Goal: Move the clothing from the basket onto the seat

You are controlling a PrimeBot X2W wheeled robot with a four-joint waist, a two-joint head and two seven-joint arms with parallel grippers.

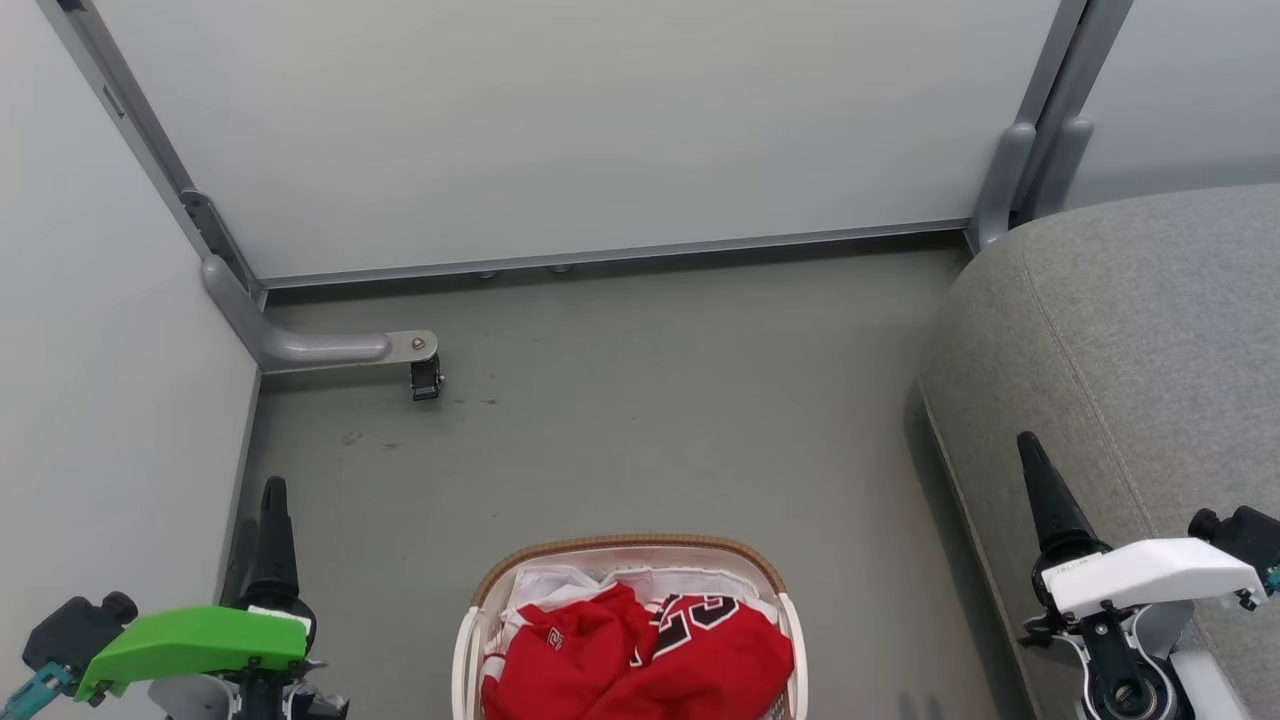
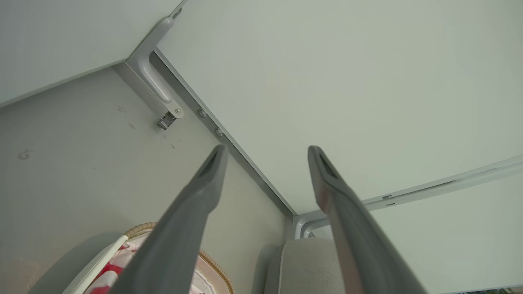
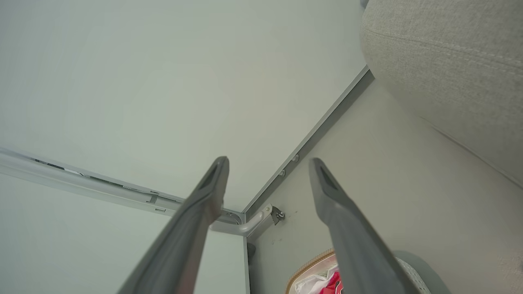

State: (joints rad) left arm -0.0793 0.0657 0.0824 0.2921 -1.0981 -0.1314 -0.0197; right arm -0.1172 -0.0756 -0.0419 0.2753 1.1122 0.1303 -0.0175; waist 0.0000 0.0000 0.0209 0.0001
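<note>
Left gripper [image 2: 267, 151] and right gripper [image 3: 267, 161] hang spread and empty, clothing [image 1: 640, 655] heaped in the basket [image 1: 630, 545] near the seat [image 1: 1130, 330]; the pick has not begun, so next likely comes a downward reach.

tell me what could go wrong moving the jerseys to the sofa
1. The jerseys lie bunched against a white sheet in the basket; a grab may lift the sheet too.
2. The basket is cut off at the head view's bottom edge, so aiming the open right gripper could be off.
</note>
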